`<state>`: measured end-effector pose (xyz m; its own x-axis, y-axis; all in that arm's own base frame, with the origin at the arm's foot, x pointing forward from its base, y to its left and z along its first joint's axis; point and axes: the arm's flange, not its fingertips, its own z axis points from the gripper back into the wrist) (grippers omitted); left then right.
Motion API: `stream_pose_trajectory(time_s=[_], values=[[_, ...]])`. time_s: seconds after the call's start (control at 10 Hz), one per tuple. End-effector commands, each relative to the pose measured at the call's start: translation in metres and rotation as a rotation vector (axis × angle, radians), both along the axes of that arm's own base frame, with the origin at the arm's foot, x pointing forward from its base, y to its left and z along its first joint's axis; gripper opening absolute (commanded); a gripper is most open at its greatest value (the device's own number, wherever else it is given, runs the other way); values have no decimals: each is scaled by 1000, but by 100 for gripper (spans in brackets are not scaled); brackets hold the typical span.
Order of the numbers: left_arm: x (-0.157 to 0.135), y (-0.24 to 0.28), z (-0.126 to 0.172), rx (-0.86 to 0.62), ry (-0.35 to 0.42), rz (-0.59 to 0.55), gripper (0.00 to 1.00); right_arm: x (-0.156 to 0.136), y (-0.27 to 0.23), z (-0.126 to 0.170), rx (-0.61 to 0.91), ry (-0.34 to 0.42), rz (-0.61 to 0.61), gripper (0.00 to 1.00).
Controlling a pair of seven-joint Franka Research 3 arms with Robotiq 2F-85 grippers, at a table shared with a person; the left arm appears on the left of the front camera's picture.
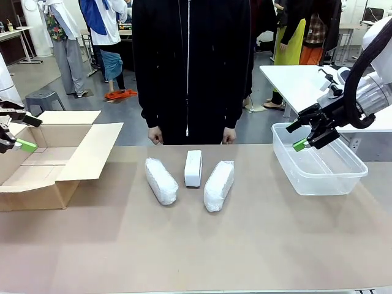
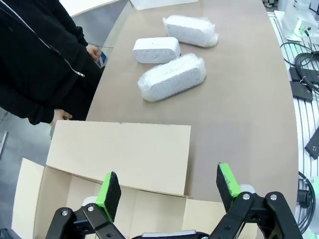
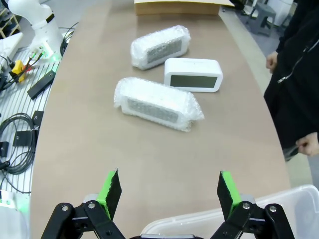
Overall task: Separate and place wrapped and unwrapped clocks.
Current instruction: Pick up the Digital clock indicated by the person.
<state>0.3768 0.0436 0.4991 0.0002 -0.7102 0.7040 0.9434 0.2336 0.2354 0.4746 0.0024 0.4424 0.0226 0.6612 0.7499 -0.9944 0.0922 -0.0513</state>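
Note:
Two wrapped clocks in bubble wrap [image 1: 161, 180] [image 1: 218, 185] lie mid-table, angled outward. Between them, slightly farther back, stands the unwrapped clock [image 1: 193, 168], a smooth white block. My left gripper [image 1: 27, 133] hovers open over the cardboard box at the left, far from the clocks. My right gripper [image 1: 297, 136] hangs open above the near rim of the clear tub at the right. The left wrist view shows the left gripper [image 2: 169, 191] empty, with the wrapped clocks [image 2: 172, 77] [image 2: 191, 31] and bare clock [image 2: 156, 50] ahead. In the right wrist view the right gripper [image 3: 169, 191] is empty; the bare clock [image 3: 193, 74] shows its grey face.
An open cardboard box [image 1: 61, 160] sits at the table's left, a clear plastic tub [image 1: 318, 174] at the right. A person in black stands at the far edge with hands [image 1: 155, 135] [image 1: 229, 135] by the table. Cables lie off the table's near side [image 3: 17, 149].

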Motion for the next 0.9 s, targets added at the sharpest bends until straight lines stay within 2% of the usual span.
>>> stream_pose_trajectory(time_s=[0.0,0.8], values=[[1,1,-4,-16,-26,-20,100,2,2,-2,28,-5,3,100],[1,1,-4,-16,-26,-20,100,2,2,-2,28,-5,3,100]])
